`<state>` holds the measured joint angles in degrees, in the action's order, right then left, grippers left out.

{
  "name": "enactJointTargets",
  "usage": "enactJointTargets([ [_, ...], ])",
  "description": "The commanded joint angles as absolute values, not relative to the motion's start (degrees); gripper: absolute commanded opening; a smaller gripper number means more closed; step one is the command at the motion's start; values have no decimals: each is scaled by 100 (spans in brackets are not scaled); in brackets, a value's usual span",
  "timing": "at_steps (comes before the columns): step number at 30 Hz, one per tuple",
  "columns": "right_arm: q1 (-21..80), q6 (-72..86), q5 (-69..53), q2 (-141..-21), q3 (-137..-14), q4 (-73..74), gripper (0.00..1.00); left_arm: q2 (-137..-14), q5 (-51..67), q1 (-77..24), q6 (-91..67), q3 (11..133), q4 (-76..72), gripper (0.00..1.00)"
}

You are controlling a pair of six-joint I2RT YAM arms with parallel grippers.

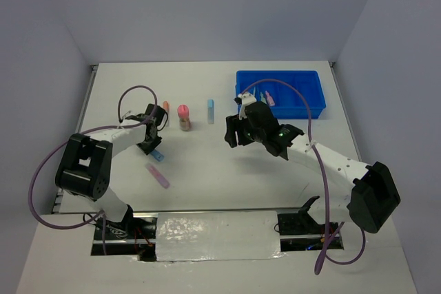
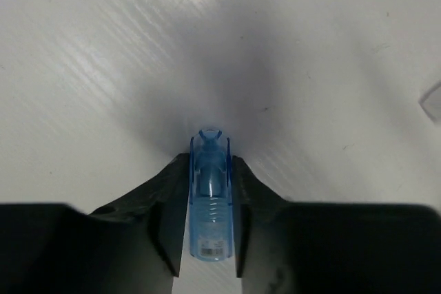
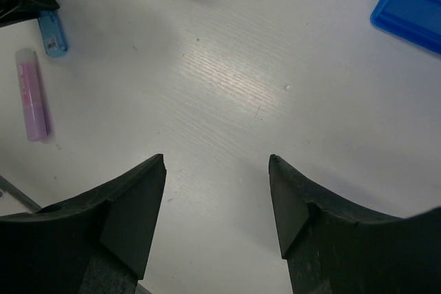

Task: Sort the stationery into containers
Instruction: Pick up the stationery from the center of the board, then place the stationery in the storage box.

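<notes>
Squarely over a blue highlighter (image 2: 210, 211) lying flat at the left of the white table (image 1: 207, 170), the left gripper (image 2: 210, 160) has its jaws set against both long sides of the barrel. The clamp looks made, though the pen rests on the surface.

The step in hand reads as the pick-up. The next move would seem to call for a straight lift, then a carry to the far right and the blue tray (image 1: 313, 98). Its narrow divided slots ask that the pen be lined up lengthwise before release. The right gripper (image 3: 217, 163) hangs mid-table, jaws wide apart, nothing between them.

The held pen is translucent blue plastic, ribbed along the barrel, with a rounded looped tip and a small label at its near end. The tabletop is matte white with a fine streaked grain that catches glare. The tray is glossy, rigid and rectangular, with a few pastel pieces (image 1: 265, 98) inside.

Out on the table lie a purple highlighter (image 1: 157, 175) near the left arm and, farther off, an orange-capped highlighter (image 1: 165, 107), a stubby pink-capped tube (image 1: 184, 116) and a pale blue highlighter (image 1: 211, 110).
</notes>
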<state>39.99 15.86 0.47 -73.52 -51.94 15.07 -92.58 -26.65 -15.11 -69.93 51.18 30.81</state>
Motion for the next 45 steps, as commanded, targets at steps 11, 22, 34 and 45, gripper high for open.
enactJointTargets([
  [11,4131,2416,-1502,-7462,-4396,-812,68,-7976,-1381,-1572,-6618,4203,1671,0],
  [22,4833,3753,-1160,-8437,-4402,-3023,52,-5811,-1415,-2671,-6864,3946,1608,0],
  [34,5291,3709,-1538,-9246,-5176,-3208,52,-5212,-1187,-2786,-6759,3946,1608,0],
  [45,5397,3683,-1564,-9747,-5660,-2786,31,-5019,-949,-2804,-6750,3938,1485,5],
])
